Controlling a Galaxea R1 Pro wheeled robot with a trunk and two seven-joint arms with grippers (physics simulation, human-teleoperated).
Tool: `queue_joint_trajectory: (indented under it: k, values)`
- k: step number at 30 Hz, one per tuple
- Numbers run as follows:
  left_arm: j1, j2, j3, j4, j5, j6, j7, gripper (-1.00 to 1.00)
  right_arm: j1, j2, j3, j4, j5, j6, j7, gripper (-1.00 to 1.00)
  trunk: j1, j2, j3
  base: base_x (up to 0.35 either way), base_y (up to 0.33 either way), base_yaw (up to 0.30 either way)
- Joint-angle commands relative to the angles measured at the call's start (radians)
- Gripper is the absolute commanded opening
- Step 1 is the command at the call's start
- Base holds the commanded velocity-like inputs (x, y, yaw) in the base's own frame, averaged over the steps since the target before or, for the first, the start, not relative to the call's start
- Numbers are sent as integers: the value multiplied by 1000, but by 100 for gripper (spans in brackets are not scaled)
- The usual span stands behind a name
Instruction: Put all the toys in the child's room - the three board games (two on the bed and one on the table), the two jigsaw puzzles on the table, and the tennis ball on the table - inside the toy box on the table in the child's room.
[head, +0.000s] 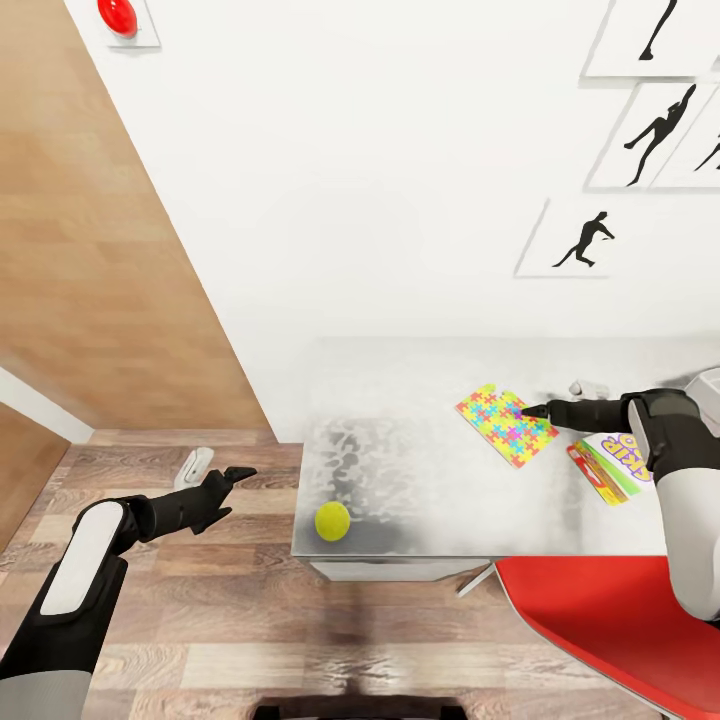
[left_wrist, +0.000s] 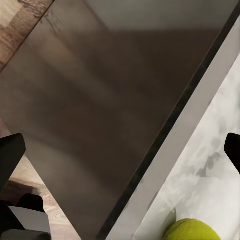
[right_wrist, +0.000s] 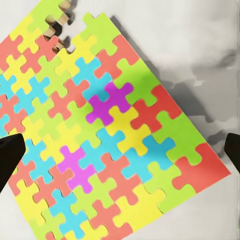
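Jigsaw puzzle (right_wrist: 110, 130) flat on table (head: 420, 380) — right gripper (head: 560, 398) jaws apart above; left gripper (head: 215, 470) jaws apart.

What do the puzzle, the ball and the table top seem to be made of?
Puzzle: probably card or foam, matte flat colours, thin interlocking pieces.
Ball: likely felt, dull yellow-green, no shine.
Table top: perhaps polished stone or laminate, pale with grey mottling; uncertain, since this is a render.

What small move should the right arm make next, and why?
Probably lower the right gripper onto the jigsaw puzzle. Its open jaws already hang spread over the puzzle, which lies flat on the table, not yet grasped.
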Motion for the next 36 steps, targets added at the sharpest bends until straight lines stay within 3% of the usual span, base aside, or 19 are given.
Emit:
queue_joint_trajectory:
  k: [1, 14, 36]
  values:
    - [-1, 0, 1, -1, 11, 3, 10, 100, -1, 1, -4, -1, 10, 3, 9, 100, 1, -2, -2, 0, 0, 0]
    - [-1, 0, 1, -1, 11, 3, 10, 100, -1, -5, -4, 1, 10, -6, 9, 100, 1, -2, -8, 0, 0, 0]
    - [-1, 0, 1, -1, 11, 3, 9, 100, -1, -5, -3, 1, 10, -8, 11, 100, 1, -2, -39, 0, 0, 0]
